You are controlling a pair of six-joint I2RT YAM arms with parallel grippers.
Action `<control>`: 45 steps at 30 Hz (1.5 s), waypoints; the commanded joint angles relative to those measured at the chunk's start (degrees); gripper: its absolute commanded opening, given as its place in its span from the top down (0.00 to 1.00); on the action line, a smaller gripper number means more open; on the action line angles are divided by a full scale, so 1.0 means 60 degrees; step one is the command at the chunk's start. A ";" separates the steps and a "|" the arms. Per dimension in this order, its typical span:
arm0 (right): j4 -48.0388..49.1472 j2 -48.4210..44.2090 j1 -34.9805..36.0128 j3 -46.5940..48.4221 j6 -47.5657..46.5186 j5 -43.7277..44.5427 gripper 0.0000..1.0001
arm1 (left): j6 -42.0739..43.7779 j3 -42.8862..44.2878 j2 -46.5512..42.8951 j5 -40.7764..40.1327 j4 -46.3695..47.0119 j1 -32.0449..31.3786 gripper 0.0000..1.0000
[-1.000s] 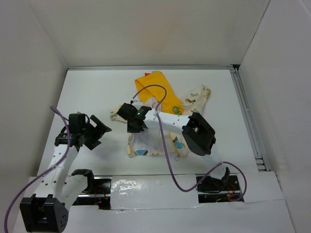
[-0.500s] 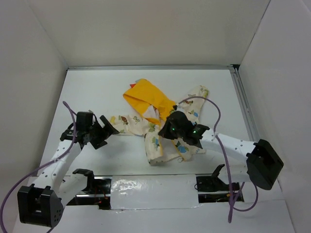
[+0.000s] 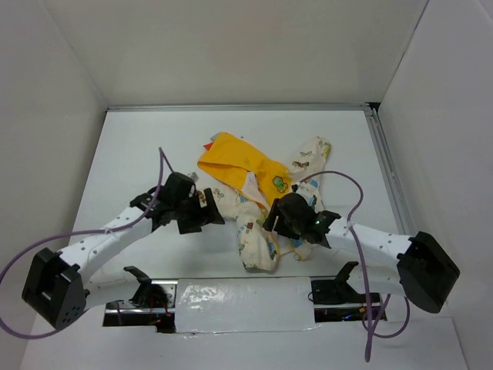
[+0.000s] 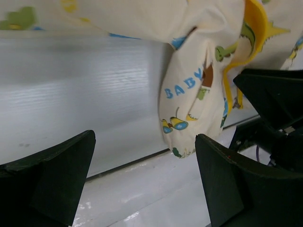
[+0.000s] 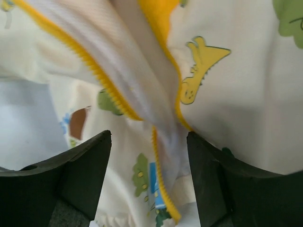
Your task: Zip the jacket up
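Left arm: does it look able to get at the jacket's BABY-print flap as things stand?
Probably yes: the left gripper is open and only bare table lies between it and the jacket flap, though the right gripper sits close beside it.

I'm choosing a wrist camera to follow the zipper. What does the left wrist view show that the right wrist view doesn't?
Only the left wrist: a flap lettered BABY in blue. Only the right wrist: a complete yellow dinosaur print and a pale ribbed fold. Both: yellow edging on the jacket, past an open left pincer or right pincer.
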 commanded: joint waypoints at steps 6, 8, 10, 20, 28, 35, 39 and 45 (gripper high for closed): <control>-0.2433 -0.1962 0.0298 0.0945 0.0456 0.1946 0.02 | 0.0092 0.1528 0.2655 -0.0215 0.0844 -0.2212 0.01; -0.2960 -0.2313 0.0138 0.0842 0.0749 0.2254 0.00 | 0.0018 0.2083 0.3622 -0.0420 0.0669 -0.2549 0.01; -0.3254 -0.2591 -0.0185 0.0740 0.1218 0.2488 0.00 | 0.0047 0.2451 0.4527 -0.0494 0.0609 -0.2726 0.01; -0.2582 -0.3545 -0.1254 0.0109 0.0328 0.1992 0.00 | 0.0661 0.4399 0.7344 -0.0348 0.0683 -0.1586 0.70; -0.1718 -0.3180 -0.1051 0.0138 -0.1034 0.1523 0.00 | 0.1802 0.6363 0.8313 -0.0613 0.0110 0.0510 0.90; -0.1731 -0.2026 0.0337 0.0956 -0.1871 0.2136 0.00 | 0.2012 0.3940 0.5393 -0.0407 0.0959 0.0482 0.31; -0.1790 -0.1058 0.0707 0.1731 -0.2426 0.2386 0.01 | 0.1557 0.2415 0.3965 -0.0670 0.0917 0.0569 0.01; -0.0575 0.1053 0.0635 0.2510 -0.3555 0.1787 0.03 | 0.1717 0.1018 0.2059 -0.0246 0.1092 0.0950 0.01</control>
